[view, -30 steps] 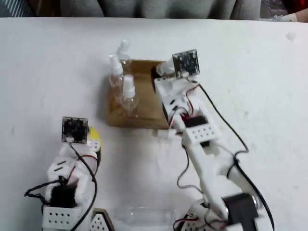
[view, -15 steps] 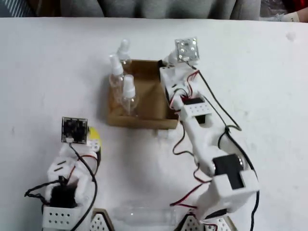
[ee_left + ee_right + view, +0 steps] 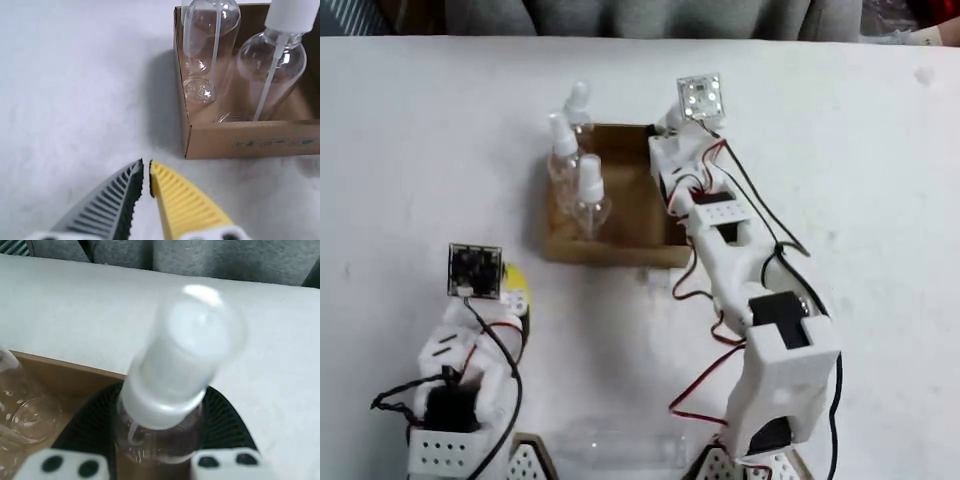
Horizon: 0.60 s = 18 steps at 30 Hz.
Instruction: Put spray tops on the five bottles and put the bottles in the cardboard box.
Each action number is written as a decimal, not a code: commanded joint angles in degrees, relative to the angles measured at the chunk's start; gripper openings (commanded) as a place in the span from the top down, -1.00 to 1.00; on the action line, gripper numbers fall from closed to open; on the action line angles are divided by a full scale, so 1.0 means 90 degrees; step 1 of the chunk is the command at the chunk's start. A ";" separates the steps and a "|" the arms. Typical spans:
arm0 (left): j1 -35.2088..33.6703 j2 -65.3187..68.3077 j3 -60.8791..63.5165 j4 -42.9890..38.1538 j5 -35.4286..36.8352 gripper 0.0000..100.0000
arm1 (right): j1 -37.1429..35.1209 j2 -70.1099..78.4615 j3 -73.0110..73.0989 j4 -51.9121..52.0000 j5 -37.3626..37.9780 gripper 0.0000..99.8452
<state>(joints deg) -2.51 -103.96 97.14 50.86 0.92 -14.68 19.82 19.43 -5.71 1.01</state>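
Now three spray-topped bottles [image 3: 588,190] are standing along the left side of the one cardboard box [image 3: 620,252], the right end effector [image 3: 160,432] is pinching a fourth bottle [image 3: 180,360] above its right side, and the left end effector [image 3: 146,176] is waiting pressed together, empty, over the counter [image 3: 420,120] nearby

Spray-topped bottles [image 3: 588,195] line the left wall of the cardboard box [image 3: 610,252]; the right arm [image 3: 720,235] covers its right wall. Between them the box floor [image 3: 632,210] lies open. Left of the box, bare table [image 3: 430,140] gives passage.

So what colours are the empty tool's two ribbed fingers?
Left tool: one grey, one yellow; left wrist view.
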 commanded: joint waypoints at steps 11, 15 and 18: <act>-0.0073 -0.0083 -0.0010 -0.0186 -0.0078 0.96 | 0.0073 0.0103 -0.0313 -0.0142 0.0068 0.96; -0.0073 -0.0083 -0.0010 -0.0186 -0.0078 0.96 | 0.0073 0.0210 -0.0322 -0.0132 0.0068 0.97; -0.0073 -0.0083 -0.0010 -0.0186 -0.0078 0.96 | 0.0054 0.0181 -0.0322 0.0239 0.0068 0.97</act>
<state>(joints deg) -2.51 -103.96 97.14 50.86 0.84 -14.51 21.85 18.29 -5.98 1.01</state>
